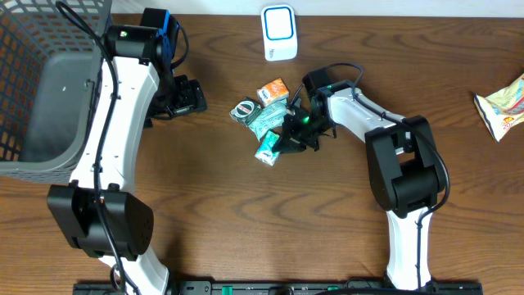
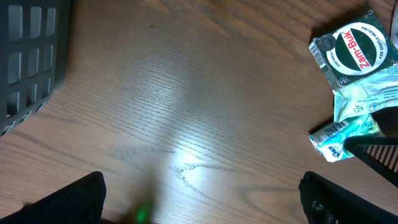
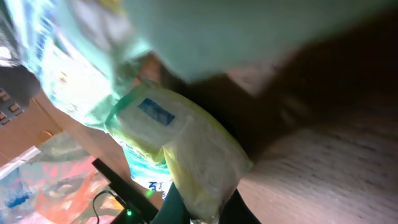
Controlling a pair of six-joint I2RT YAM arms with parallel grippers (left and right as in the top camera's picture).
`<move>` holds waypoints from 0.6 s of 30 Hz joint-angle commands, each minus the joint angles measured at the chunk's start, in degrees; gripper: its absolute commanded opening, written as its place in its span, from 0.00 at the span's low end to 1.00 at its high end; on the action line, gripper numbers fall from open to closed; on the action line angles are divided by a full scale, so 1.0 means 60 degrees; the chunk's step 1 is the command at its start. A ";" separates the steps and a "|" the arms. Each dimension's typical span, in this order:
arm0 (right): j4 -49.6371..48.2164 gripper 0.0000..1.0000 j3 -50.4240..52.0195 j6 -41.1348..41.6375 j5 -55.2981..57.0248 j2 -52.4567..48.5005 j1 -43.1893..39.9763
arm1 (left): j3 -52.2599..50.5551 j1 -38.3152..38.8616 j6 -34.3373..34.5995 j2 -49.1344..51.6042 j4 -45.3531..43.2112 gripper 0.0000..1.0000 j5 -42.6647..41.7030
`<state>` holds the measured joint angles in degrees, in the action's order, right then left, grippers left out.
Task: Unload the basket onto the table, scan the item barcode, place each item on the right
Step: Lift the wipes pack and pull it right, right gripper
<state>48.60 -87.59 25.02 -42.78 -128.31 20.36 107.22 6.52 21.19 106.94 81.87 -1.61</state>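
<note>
Presently my right gripper (image 1: 288, 138) is closing tight on one end of the teal packet (image 1: 268, 148), and the right wrist view is showing the pale wrapper (image 3: 186, 155) tapering down between my dark fingers (image 3: 239, 214). The packet is sitting at the lower left edge of a small pile near the middle of the counter (image 1: 246, 221), with its free end pointing away from my arm. Whether it is lifting clear of the wood I cannot tell.

Just beside it, more teal wrappers are crowding together, a rectangular Zam-Buk box (image 1: 244, 110) is lying at the pile's left edge, and an orange box (image 1: 273, 90) is resting at the top of the pile. The white scanner (image 1: 279, 33) is standing at the far edge of the counter, well apart from the packet.

My left gripper (image 1: 193, 98) is hovering wide open and holding nothing, over bare wood between the grey basket (image 1: 49, 90) and the pile. A snack bag (image 1: 503, 106) is lying alone at the right edge.
</note>
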 commanded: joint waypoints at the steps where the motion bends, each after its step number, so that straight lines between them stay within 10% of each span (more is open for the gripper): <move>1: 0.0415 0.01 0.0091 -0.0124 0.1246 0.0266 -0.0244 | -0.0022 -0.0004 0.0058 -0.0160 0.0022 0.98 -0.0015; 18: 0.4543 0.01 -0.0080 -1.0262 -0.3792 0.3457 -0.2044 | -0.0022 -0.0004 0.0058 -0.0160 0.0022 0.98 -0.0015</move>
<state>73.06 -87.74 -19.27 -58.74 -108.27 9.21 107.22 6.52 21.19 106.94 81.87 -1.58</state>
